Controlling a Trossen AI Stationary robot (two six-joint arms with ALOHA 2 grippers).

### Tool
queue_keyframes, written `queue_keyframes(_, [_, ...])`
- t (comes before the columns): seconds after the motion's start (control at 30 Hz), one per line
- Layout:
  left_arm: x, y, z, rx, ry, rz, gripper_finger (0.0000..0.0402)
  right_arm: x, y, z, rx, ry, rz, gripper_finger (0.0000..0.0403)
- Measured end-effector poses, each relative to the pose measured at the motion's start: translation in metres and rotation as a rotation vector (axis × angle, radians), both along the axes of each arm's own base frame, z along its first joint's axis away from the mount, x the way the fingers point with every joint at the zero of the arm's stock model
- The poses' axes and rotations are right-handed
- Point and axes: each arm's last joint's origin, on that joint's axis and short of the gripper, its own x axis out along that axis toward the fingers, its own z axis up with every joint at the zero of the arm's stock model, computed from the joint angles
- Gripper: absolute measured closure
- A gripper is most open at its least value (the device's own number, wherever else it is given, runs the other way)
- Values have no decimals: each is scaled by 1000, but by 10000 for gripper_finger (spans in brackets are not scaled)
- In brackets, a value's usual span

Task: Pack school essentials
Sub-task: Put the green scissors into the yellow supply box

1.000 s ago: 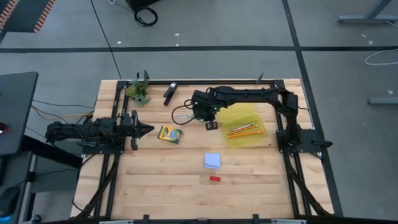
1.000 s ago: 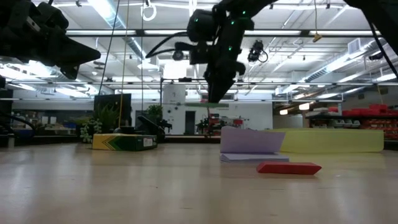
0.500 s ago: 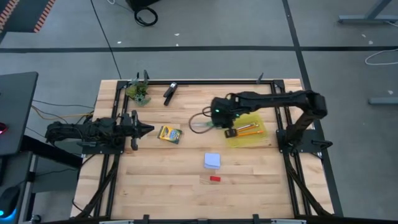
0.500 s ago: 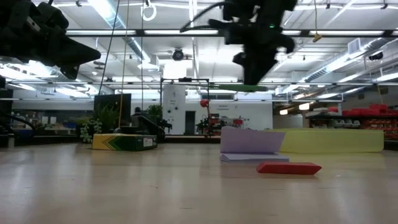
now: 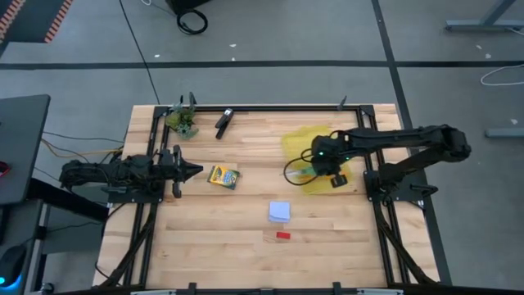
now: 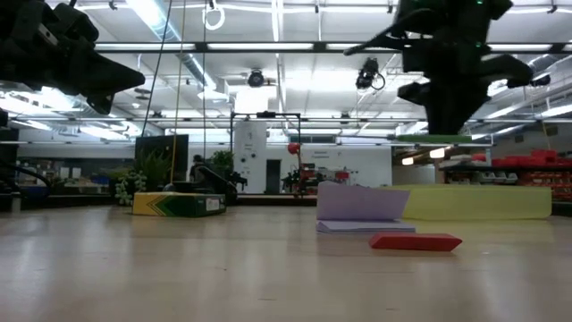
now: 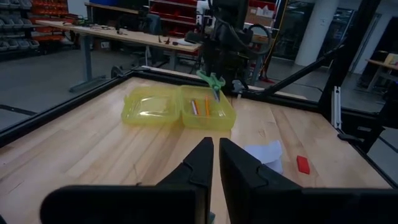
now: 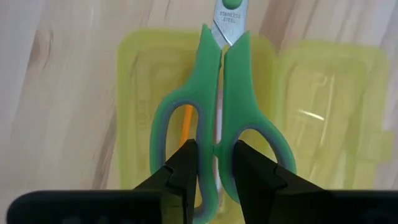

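Note:
My right gripper (image 8: 214, 165) is shut on green-handled scissors (image 8: 217, 93) and hangs above the open yellow case (image 5: 336, 174), which has orange pencils in it. From the low view, the scissors (image 6: 447, 139) show as a level green line under that gripper (image 6: 447, 98). A yellow-green crayon box (image 5: 223, 176), a pale blue note pad (image 5: 280, 211) and a red eraser (image 5: 282, 235) lie flat on the wooden table. My left gripper (image 5: 195, 171) waits at the left side, pointing level, its fingers nearly together with nothing between them (image 7: 216, 168). My right gripper pinches the scissors where the two handle loops meet (image 8: 214, 134). One finger (image 8: 186, 165) stands in each loop, against the loops' inner bars. The fingers come steeply from above. The scissors hang level, clear of the table, over the yellow case, blades (image 8: 227, 18) pointing away from the wrist.
A black clip-like object (image 5: 223, 121) and a small green leafy clump (image 5: 183, 121) sit near the far edge. A black frame rail (image 5: 270, 108) runs around the tabletop. The case's open lid (image 7: 149, 106) lies beside its tray (image 7: 208, 112).
My right gripper has carried the scissors toward the table's right edge, from left of the yellow case to a spot above it. The scissors have stayed level and clear of the table.

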Motion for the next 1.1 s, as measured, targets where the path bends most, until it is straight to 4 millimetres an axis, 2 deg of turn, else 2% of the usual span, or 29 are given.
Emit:
queue_keyframes(0.17, [0, 0, 0, 0, 0, 0, 371, -16, 2, -6, -1, 41, -25, 308])
queue_keyframes(0.3, [0, 0, 0, 0, 0, 0, 376, -26, 2, -8, -8, 138, -75, 309])
queue_keyframes(0.67, [0, 0, 0, 0, 0, 0, 366, -39, 3, -8, -4, 268, -116, 309])
queue_keyframes(0.93, [0, 0, 0, 0, 0, 0, 373, -48, 4, -29, -5, 346, -68, 309])
queue_keyframes(1.1, [0, 0, 0, 0, 0, 0, 370, -48, 3, -40, -46, 327, -35, 309])
